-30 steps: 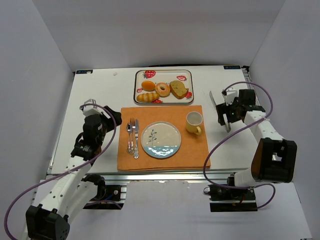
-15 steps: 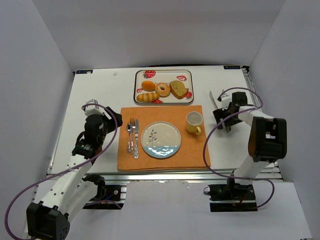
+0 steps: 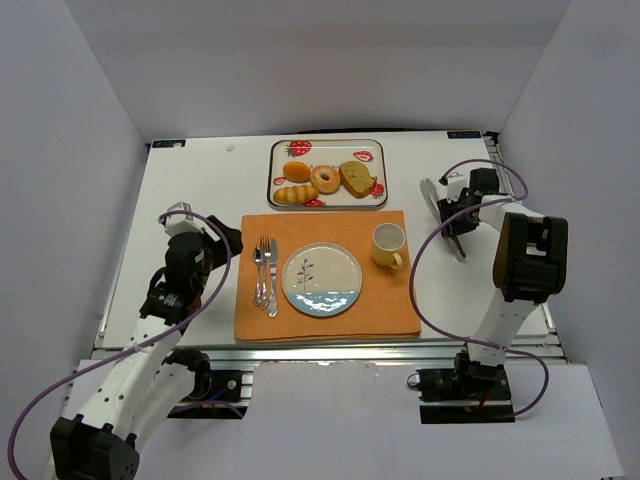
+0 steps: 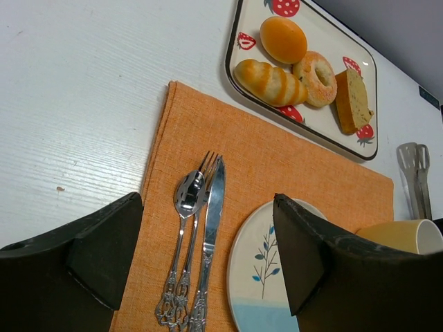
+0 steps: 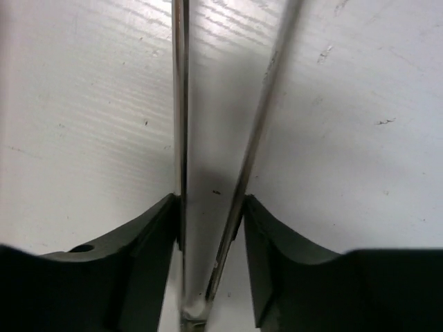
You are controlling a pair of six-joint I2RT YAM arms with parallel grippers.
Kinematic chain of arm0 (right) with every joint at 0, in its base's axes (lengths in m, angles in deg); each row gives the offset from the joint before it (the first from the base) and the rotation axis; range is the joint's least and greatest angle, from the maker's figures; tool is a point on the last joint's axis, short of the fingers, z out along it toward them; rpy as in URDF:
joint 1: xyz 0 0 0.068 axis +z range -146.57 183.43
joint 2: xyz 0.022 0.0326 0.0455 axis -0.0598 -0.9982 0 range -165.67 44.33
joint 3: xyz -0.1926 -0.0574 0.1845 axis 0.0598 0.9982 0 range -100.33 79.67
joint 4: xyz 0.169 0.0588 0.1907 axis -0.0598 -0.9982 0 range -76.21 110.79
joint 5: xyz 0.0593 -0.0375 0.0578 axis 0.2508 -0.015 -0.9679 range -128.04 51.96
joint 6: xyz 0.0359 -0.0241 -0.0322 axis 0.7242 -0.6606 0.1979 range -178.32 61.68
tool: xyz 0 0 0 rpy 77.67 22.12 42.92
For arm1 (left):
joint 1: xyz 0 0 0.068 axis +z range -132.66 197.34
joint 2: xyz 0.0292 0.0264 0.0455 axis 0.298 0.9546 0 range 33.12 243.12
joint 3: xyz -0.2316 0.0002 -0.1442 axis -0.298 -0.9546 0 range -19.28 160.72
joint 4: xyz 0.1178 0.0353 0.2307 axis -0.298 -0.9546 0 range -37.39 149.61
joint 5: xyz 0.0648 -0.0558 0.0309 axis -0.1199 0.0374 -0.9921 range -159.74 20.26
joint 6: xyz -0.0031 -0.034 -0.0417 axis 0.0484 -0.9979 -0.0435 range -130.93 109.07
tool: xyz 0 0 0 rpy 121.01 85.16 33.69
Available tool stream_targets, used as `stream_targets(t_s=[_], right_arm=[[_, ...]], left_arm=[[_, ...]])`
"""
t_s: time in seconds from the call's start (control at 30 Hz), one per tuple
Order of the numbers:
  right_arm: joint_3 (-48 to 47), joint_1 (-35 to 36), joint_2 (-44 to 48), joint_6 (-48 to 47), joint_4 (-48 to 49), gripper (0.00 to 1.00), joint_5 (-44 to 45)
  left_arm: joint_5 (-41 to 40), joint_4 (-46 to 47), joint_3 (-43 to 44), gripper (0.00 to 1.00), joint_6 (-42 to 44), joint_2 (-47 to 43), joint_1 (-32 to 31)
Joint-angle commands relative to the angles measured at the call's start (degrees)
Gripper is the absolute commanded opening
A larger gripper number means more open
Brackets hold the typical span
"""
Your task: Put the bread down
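At the right of the white table (image 5: pixel 360 104), the right gripper (image 5: pixel 211 221) pinches slim silver metal tongs (image 5: pixel 181 104); the left gripper (image 4: pixel 208 232) gapes wide, empty.

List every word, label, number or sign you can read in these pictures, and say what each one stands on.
No text can be read in any view.
left blue label, far left corner of the table: too small to read.
right blue label, far right corner: too small to read.
tray: strawberry pictures only, no words.
plate: a leaf drawing, no words.
mug and tongs: no marking visible.
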Motion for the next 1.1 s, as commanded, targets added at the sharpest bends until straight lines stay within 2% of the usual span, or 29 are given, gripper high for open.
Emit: stream_targets(t_s=[0.0, 0.1, 0.13, 0.2, 0.37, 0.4, 0.5, 0.53, 0.6, 0.83, 1.07], right_arm=[[-0.4, -0.9, -2.8, -0.3, -3.6, 0.37, -2.9], [-0.4, -1.6, -2.0, -0.3, -3.8, 0.19, -3.5], [-0.5, -1.6, -0.6, -0.6, -3.8, 0.09, -3.6], [-1.3, -1.6, 3.4, -1.7, -3.8, 0.05, -5.5], [-6.3, 1.3, 10.2, -4.3, -7.0, 0.13, -9.8], [-8.3, 2.0, 11.6, -5.1, -7.4, 0.18, -10.5], [-12.1, 5.1, 12.9, -6.1, -8.3, 0.23, -10.3], [-13.1, 8.6, 13.1, -6.6, -8.9, 0.26, -10.0], [-15.2, 11.2, 12.8, -8.0, -9.6, 0.29, -8.3], [-19.0, 20.6, 10.5, -10.9, -8.9, 0.31, -4.3], [-24.5, 24.7, 6.0, -15.3, -10.9, 0.33, -0.9]], left_arm=[[-1.2, -1.4, 1.7, 0.85, -0.2, -1.0, 0.3], [-1.0, -1.4, 2.0, 0.85, 0.1, -0.6, 0.4], [-0.9, -1.5, 2.3, 0.85, 0.2, -0.4, 0.3], [-0.9, -1.3, 2.5, 0.85, 0.4, 0.1, 0.3], [-0.1, -0.3, 3.1, 0.85, 0.5, 1.1, 0.3], [0.0, 0.1, 3.1, 0.85, 0.5, 1.4, 0.3], [0.4, 0.6, 3.1, 0.85, 0.4, 1.9, 0.3], [0.5, 0.8, 3.1, 0.85, 0.3, 2.0, 0.3], [0.6, 1.0, 3.1, 0.85, 0.2, 2.0, 0.3], [0.2, 0.5, 2.4, 0.85, -0.2, 0.7, 0.4], [-0.5, -0.2, 1.2, 0.85, -1.0, -1.6, 0.3]])
